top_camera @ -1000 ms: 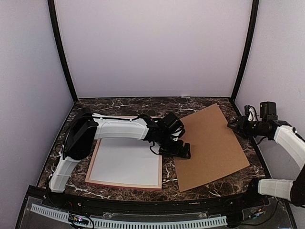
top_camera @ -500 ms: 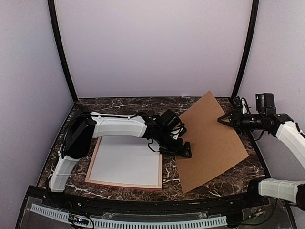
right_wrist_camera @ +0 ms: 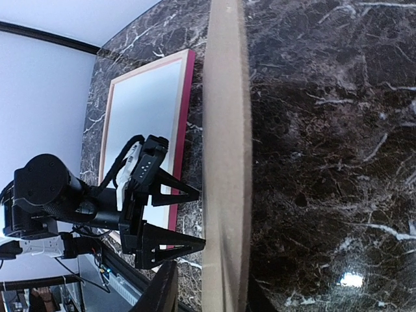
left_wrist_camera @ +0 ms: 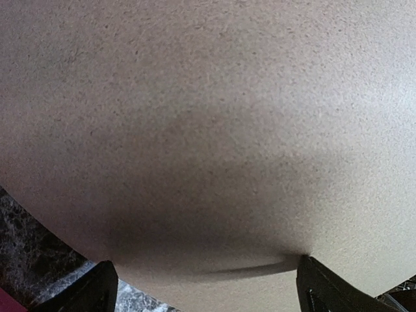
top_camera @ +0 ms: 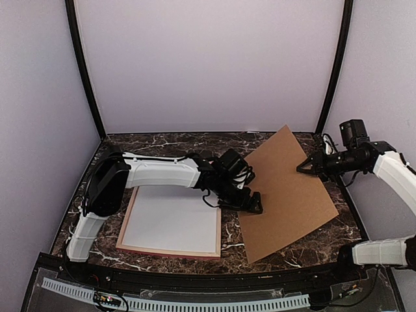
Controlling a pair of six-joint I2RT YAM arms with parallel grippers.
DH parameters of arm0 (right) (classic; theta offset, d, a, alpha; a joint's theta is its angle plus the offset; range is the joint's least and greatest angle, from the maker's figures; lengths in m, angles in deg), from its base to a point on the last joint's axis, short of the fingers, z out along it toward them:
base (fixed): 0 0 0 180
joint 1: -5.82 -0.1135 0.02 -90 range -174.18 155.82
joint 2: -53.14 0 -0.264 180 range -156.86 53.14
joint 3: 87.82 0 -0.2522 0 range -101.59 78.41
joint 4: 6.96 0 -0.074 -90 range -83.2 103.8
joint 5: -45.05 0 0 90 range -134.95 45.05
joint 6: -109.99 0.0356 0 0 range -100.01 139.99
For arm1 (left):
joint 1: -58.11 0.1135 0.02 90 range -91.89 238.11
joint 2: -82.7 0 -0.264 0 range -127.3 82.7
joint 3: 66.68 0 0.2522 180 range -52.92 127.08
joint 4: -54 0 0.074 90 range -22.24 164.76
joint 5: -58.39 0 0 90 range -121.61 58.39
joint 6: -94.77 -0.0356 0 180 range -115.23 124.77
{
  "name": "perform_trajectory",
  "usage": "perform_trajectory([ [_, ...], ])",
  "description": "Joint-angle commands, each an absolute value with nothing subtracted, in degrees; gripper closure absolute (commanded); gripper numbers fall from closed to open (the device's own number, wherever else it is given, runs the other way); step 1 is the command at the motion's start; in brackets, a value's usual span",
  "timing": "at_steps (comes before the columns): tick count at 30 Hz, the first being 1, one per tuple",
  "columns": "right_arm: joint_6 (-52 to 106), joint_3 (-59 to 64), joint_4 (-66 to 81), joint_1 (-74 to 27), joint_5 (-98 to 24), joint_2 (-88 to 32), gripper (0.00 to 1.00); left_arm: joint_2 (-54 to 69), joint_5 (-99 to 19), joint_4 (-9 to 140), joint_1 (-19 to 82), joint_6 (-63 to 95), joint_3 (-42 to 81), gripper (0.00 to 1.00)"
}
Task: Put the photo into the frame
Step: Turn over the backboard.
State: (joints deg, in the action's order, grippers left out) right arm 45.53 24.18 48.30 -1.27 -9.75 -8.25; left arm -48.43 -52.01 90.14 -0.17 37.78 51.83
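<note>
The frame (top_camera: 170,252), thin-railed and pink, lies flat on the near left part of the dark marbled surface (top_camera: 169,144), and a plain white sheet (top_camera: 172,221) fills its opening. To its right, with a narrow strip of marble between them, is the brown backing board (top_camera: 286,195). The board is tilted: its near corner is down on the surface and its far right side is lifted, so its far corner shows against the back wall. The right tool (top_camera: 308,168) is clenched on that raised right edge; in the right wrist view the board runs edge-on up between its two fingers. The left arm (top_camera: 162,172) reaches across the far side of the frame, and the left tool (top_camera: 253,205) sits at the board's left edge with its jaws spread wide, grasping nothing. The left wrist view is almost filled by the speckled brown face of the board, with a soft shadow over it and the two dark fingertips (left_wrist_camera: 97,289) far apart at the bottom corners. From the right wrist view the left tool's spread fingers point at the board, the lower tip touching it; whether the upper tip also touches cannot be told.
</note>
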Motion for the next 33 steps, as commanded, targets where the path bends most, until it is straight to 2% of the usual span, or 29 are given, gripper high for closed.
perform_trajectory([
  [1, 42.6, 20.4, 52.0, -1.9, -12.7, -9.0, 0.76, -44.0, -50.8, 89.1, -0.3, 36.9, 50.5, 0.01],
  [7, 42.1, 17.6, 53.4, -1.9, -13.9, -9.5, 0.82, -41.5, -50.3, 88.9, 0.2, 37.4, 49.6, 0.01],
  [19, 44.6, 14.1, 52.9, -3.7, -10.1, -8.7, 0.71, -32.6, -56.9, 80.5, 2.7, 42.0, 44.7, 0.01],
  [33, 51.2, 10.8, 48.1, -13.5, -11.7, -9.8, 0.63, -27.5, -56.3, 78.2, 3.2, 43.8, 47.0, 0.01],
])
